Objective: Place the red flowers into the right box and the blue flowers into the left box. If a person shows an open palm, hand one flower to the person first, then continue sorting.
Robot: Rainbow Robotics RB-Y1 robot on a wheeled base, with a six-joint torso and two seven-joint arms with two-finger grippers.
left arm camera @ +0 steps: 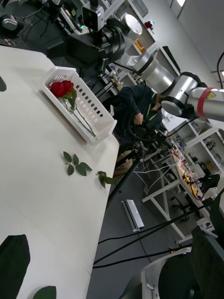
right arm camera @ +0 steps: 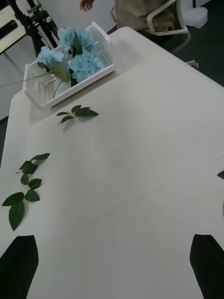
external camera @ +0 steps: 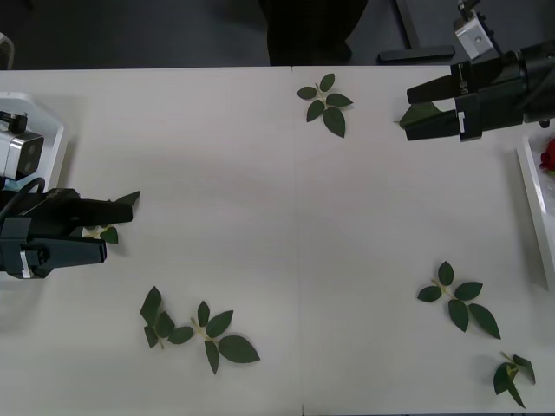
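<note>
Several blue flowers (right arm camera: 77, 53) lie in the left box (right arm camera: 46, 99), whose rim also shows at the table's left edge (external camera: 54, 130). Two red flowers lie in the right box (left arm camera: 95, 114); a red head (external camera: 548, 158) peeks over that box's rim (external camera: 532, 195). My left gripper (external camera: 117, 227) hovers open and empty over the table's left side, near a leaf sprig. My right gripper (external camera: 409, 113) hangs open and empty over the far right of the table. A person's dark clothing (external camera: 312, 30) shows beyond the far edge; the open palm is out of view.
Loose green leaf sprigs are scattered on the white table: one at the far middle (external camera: 325, 104), two at the near left (external camera: 199, 331), two at the near right (external camera: 460, 299) (external camera: 513, 374), and one under my left fingers (external camera: 106, 232).
</note>
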